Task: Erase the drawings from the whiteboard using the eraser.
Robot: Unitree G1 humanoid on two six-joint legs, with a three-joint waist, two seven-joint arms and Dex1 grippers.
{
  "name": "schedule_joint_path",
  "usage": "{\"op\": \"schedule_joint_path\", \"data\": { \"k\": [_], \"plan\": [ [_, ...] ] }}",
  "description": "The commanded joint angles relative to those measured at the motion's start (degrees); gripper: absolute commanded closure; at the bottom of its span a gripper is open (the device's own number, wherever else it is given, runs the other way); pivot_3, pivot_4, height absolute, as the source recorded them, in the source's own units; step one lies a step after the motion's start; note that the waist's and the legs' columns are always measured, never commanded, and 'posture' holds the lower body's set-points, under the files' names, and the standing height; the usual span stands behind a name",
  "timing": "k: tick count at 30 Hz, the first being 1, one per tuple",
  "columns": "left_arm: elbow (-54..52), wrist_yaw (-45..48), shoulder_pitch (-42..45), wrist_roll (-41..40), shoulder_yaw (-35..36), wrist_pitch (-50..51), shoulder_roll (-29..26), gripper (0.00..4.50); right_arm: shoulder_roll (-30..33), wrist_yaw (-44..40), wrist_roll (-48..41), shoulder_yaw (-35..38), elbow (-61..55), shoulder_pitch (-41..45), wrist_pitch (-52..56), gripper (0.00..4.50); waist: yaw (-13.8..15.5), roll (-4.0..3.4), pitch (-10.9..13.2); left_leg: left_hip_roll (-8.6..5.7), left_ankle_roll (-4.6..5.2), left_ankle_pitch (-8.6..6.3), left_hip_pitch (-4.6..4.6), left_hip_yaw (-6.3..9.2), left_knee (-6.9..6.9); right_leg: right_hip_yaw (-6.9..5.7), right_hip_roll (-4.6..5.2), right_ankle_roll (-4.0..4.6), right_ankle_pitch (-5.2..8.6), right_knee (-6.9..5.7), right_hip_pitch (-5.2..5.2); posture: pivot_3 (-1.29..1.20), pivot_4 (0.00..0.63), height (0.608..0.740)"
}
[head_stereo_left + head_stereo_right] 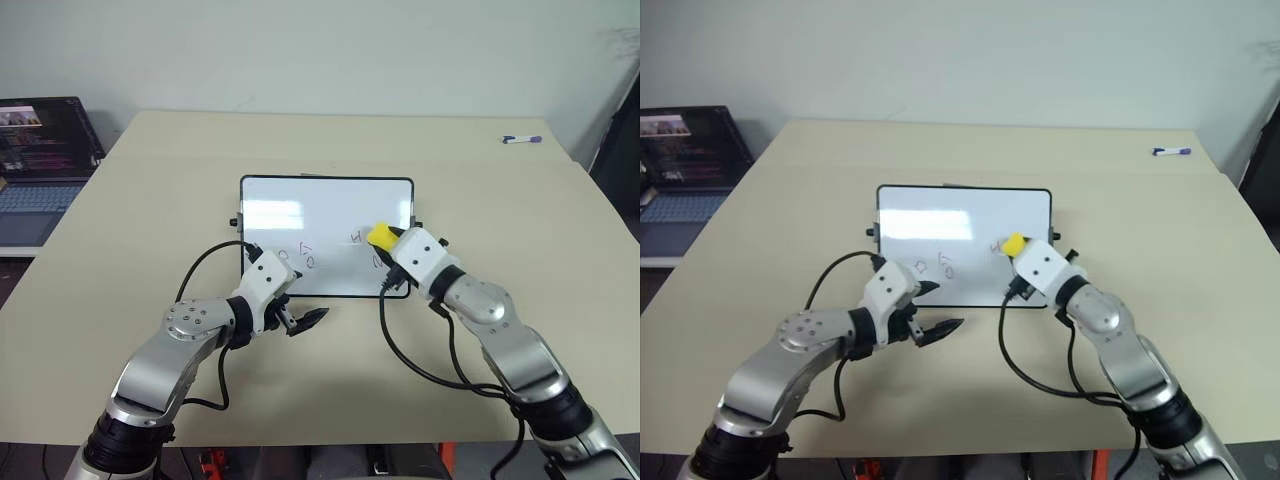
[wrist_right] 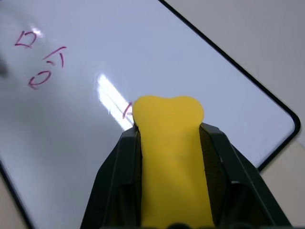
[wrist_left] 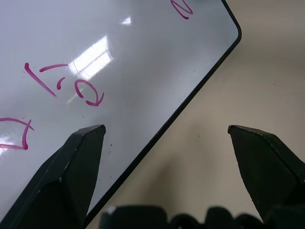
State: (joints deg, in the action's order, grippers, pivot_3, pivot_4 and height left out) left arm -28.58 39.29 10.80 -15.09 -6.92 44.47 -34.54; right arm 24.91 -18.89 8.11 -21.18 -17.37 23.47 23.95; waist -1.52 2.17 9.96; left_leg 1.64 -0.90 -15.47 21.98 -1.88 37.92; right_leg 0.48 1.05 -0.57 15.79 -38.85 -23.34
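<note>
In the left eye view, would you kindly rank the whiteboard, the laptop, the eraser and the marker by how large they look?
1. whiteboard, clearly largest.
2. laptop, though cut off by the picture's edge.
3. eraser, tiny and partly hidden in the right gripper.
4. marker, thin and smallest.

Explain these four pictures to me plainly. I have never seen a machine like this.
This is a two-armed humanoid robot at a beige table. The two wide pictures come from cameras on its head, looking down over its arms. The two close-ups come from cameras on its wrists. On the table lies a whiteboard with small red drawings, and a marker lies at the far right corner. A laptop sits off to the left. The right gripper is shut on a yellow eraser over the board. The left gripper is open at the board's near edge, holding nothing.
</note>
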Motion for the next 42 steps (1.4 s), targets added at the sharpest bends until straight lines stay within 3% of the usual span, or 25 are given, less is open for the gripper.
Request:
{"op": "schedule_joint_path", "data": {
  "k": [1,9,19,24,27,36,42],
  "plan": [
    [-3.07,-0.43,1.50,-0.87,-1.09,0.35,0.57,0.00,-0.26,-0.80,3.23,-0.67,4.37,3.19,-4.44,3.19,0.25,0.01,0.01,0.00,0.00,0.00,0.02,0.01,0.00,-0.03,0.01,0.01,0.00,0.01,-0.01,0.00,0.150,0.740],
    [-3.35,-0.71,2.95,-1.59,-2.01,1.06,1.07,0.00,2.50,-10.94,4.71,-4.15,5.40,1.09,-5.02,3.19,0.02,0.02,0.01,0.01,0.00,0.00,0.01,0.03,0.01,-0.05,0.04,0.02,-0.01,-0.04,-0.01,0.00,0.150,0.740],
    [-2.53,0.75,2.64,-2.25,-3.97,-0.29,0.79,0.00,-3.06,-4.49,10.38,-1.96,11.13,7.23,-7.97,3.19,-0.15,0.02,0.00,0.01,-0.01,0.01,-0.12,0.03,0.05,-0.04,0.02,0.03,-0.02,-0.12,0.06,0.00,0.150,0.740],
    [-1.95,0.76,2.63,-1.78,-4.56,-1.26,0.96,0.00,-3.08,-7.43,11.01,-3.37,11.66,6.97,-7.36,3.19,-0.13,0.02,0.00,0.00,-0.01,0.01,-0.07,0.01,0.03,-0.01,0.04,0.03,-0.02,-0.07,0.05,0.00,0.150,0.740],
    [-1.47,0.68,2.55,-1.68,-4.84,-2.02,1.23,0.00,-0.20,-13.59,11.01,-5.33,9.78,4.12,-3.97,3.19,-0.12,0.02,0.00,0.00,-0.01,0.01,-0.09,0.02,0.03,-0.03,0.04,0.04,-0.02,-0.08,0.06,0.00,0.150,0.740],
    [-0.84,0.74,2.35,-1.83,-5.01,-3.03,1.09,0.00,-2.75,-7.03,12.12,0.42,10.72,6.33,-4.41,3.19,-0.12,0.02,0.00,0.01,0.03,0.05,-0.18,0.02,0.08,-0.03,0.04,0.01,-0.05,-0.14,0.11,0.00,0.150,0.740],
    [0.31,-1.11,0.54,-3.20,-1.02,-4.08,2.59,0.00,-6.73,-10.74,-0.64,10.34,-1.89,1.70,2.58,3.19,0.06,0.01,0.01,0.01,0.02,0.03,-0.02,0.04,0.04,-0.05,0.04,0.06,-0.07,-0.07,0.05,0.00,0.150,0.740]
  ]
}}
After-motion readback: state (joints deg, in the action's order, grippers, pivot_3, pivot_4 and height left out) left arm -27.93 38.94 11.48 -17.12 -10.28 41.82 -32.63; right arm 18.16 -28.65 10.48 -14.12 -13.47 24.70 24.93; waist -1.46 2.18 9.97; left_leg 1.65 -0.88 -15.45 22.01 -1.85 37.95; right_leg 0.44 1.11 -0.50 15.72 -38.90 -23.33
